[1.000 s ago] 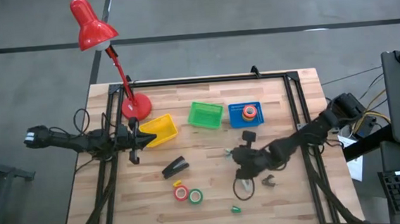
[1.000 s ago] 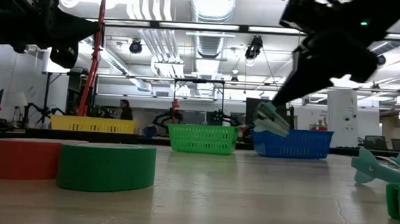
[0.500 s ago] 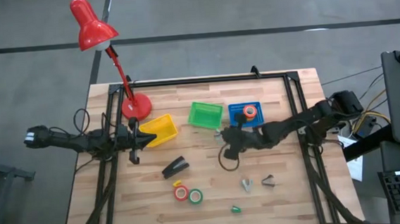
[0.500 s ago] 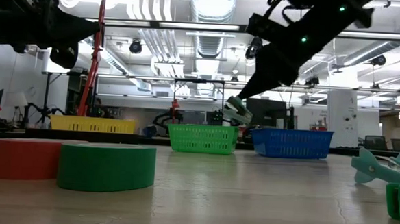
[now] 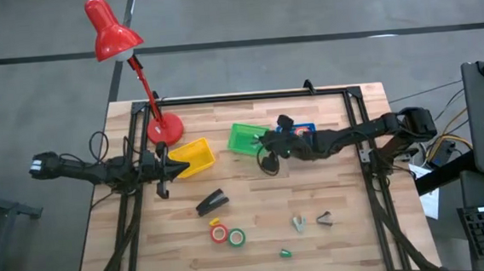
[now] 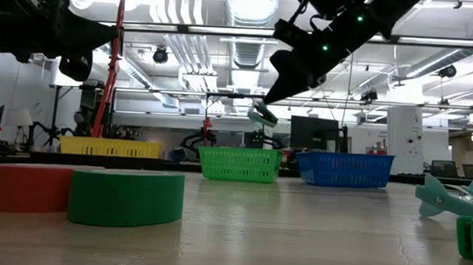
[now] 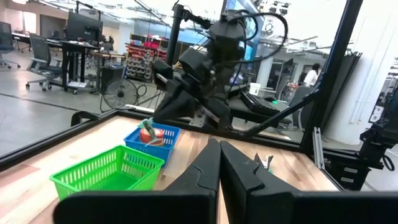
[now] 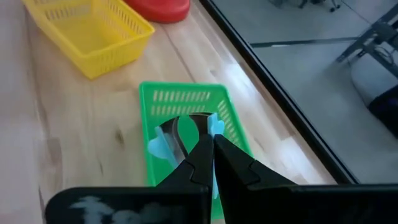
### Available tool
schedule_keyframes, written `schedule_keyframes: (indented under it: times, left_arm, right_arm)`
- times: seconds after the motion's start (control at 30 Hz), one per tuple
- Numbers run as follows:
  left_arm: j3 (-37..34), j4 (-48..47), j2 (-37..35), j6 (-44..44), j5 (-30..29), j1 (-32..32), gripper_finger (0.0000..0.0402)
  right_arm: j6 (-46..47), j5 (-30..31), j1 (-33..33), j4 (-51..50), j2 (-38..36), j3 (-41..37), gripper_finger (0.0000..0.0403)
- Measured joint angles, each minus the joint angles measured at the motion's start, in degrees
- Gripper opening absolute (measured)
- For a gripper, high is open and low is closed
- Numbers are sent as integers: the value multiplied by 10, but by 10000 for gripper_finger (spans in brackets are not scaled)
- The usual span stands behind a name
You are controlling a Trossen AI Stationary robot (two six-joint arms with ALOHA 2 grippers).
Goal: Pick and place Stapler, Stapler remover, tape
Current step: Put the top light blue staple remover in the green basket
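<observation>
My right gripper (image 5: 266,142) hangs over the green basket (image 5: 249,138) and is shut on a staple remover (image 8: 163,147) with light-blue grips and metal claws; the low view shows the remover (image 6: 262,115) high above the table. The black stapler (image 5: 212,202) lies flat on the wood. Near it lie red (image 5: 219,234), green (image 5: 236,237) and yellow (image 5: 217,223) tape rolls, and an orange roll (image 5: 300,134) sits in the blue basket (image 5: 287,144). My left gripper (image 5: 163,167) waits, shut, beside the yellow basket (image 5: 194,156). My right gripper pinches the staple remover between its two fingers, which slant down from the table's right. The fingers cover its middle; one light-blue grip (image 8: 216,126) shows right beside them, and the other sticks out to the side. The remover is lifted clear, above the green basket's floor (image 8: 186,102).
Two more staple removers (image 5: 299,224) (image 5: 325,219) and a tiny green lump (image 5: 285,253) lie toward the table's near right. A red desk lamp (image 5: 165,128) stands at the far left. A black frame rail (image 5: 248,97) runs along the far edge.
My right gripper has risen a little from well above the table's middle and travelled toward the far edge and left, past the blue basket, until it came over the green basket. It has stayed shut on the staple remover throughout.
</observation>
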Motion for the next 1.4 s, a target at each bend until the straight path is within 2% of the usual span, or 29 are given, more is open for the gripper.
schedule_keyframes:
  times: [0.27, 0.73, 1.4]
  left_arm:
    - [0, 0, 0, 0, 0, 0, 10]
    - [0, 0, 0, 0, 0, 0, 10]
    - [0, -1, 0, 0, 0, 0, 10]
  right_arm:
    - [3, -17, -38, 14, 4, 0, 8]
    - [2, -16, -40, 28, 57, 0, 8]
    - [-11, -15, -41, 32, 59, 0, 8]
